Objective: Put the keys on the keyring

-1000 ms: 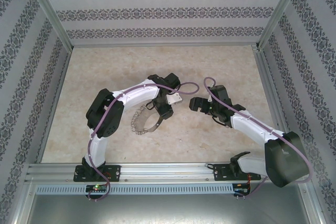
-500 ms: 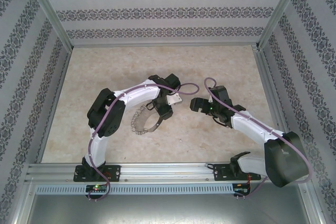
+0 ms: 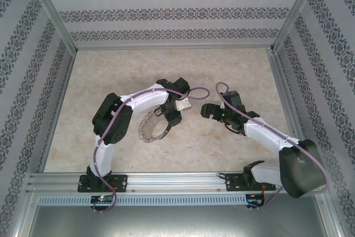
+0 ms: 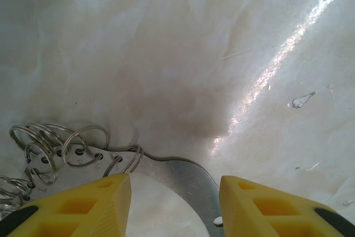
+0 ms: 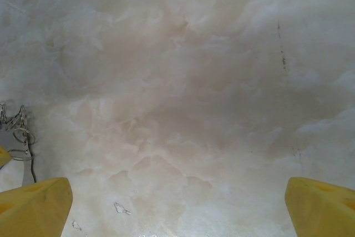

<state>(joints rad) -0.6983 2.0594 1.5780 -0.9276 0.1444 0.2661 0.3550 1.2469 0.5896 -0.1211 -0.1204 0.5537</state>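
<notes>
Lying on marbled tabletop [image 3: 111, 76] beneath left gripper [image 3: 166, 121], overhead: keyring [image 3: 158, 136], thin grey hoop fringed with wire loops [image 3: 142, 130]; right gripper [image 3: 204, 110] beside. Left wrist adds the hoop's flat punched band [image 4: 183, 173], yellow fingers [image 4: 94, 201] apart astride it. Right wrist: loops at left edge, fingers spread wide.

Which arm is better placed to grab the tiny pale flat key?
Probably right: the right gripper hovers open over bare tabletop; the left gripper straddles the large thin grey metal hoop.
</notes>
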